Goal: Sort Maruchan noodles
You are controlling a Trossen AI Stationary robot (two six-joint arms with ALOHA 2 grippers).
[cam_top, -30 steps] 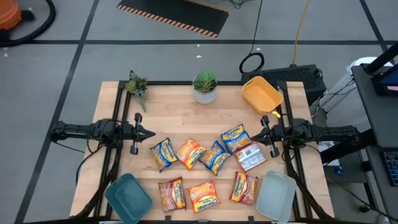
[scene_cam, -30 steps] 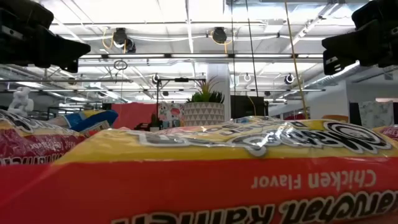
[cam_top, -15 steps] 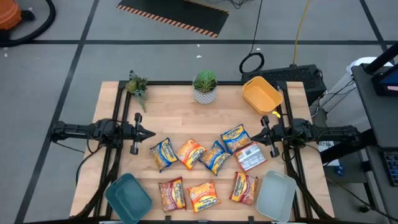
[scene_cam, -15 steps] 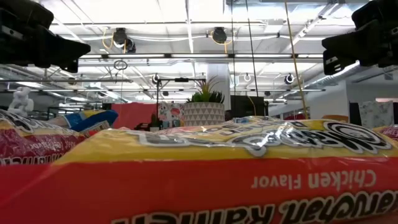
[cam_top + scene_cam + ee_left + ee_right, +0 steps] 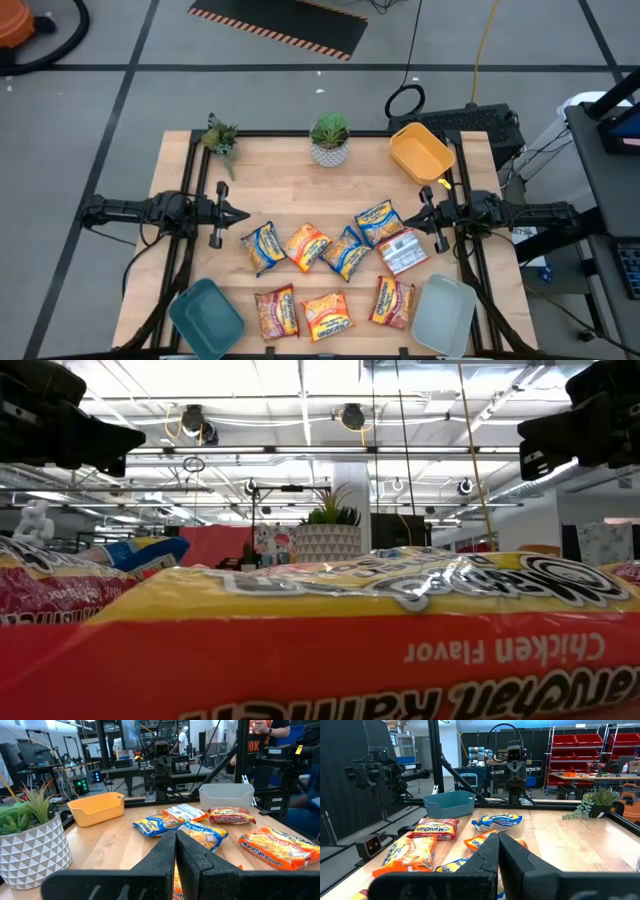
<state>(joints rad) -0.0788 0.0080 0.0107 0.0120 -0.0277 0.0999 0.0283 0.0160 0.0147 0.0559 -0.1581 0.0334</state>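
Left claw: the left claw [image 5: 243,214] hovers over the surface's left edge, fingers pressed together, nothing between them.
Right claw: the right claw [image 5: 412,217] hangs at the right edge, fingers likewise together and empty, pointing inward at the packets.
Noodle packets: the Maruchan noodles [image 5: 330,250] lie in two loose rows mid-surface; none is in a bin, so sorting is judged not yet begun.
Upper row: a blue-and-yellow packet [image 5: 262,246], an orange packet [image 5: 306,246], a second blue packet [image 5: 347,252], a third blue packet [image 5: 378,221] and a pale red-and-white packet [image 5: 402,250] sit close, several touching or overlapping.
Lower row: a red packet [image 5: 277,311], an orange-yellow packet [image 5: 327,313] and a further red packet [image 5: 394,301] lie near the front edge.
Bins: the teal bin [image 5: 206,318] at front left, the pale bin [image 5: 443,314] at front right, the yellow bin [image 5: 421,151] at rear right.
Risk, double pick: overlapping packets could come up together, or a neighbour could be dragged out of place.
Risk, slip: the crinkly film looks slick and flat; a pinch from above may skid off or catch only a corner.
Risk, missorting: the orange and red wrappers look alike; the exact colour of the rightmost lower packet is hard to tell from above.
Risk, obstruction: the potted plant [image 5: 329,139] and small sprig [image 5: 220,137] stand at the rear, near the path to the yellow bin.
Risk, collision: both arms reach toward the same cluster.
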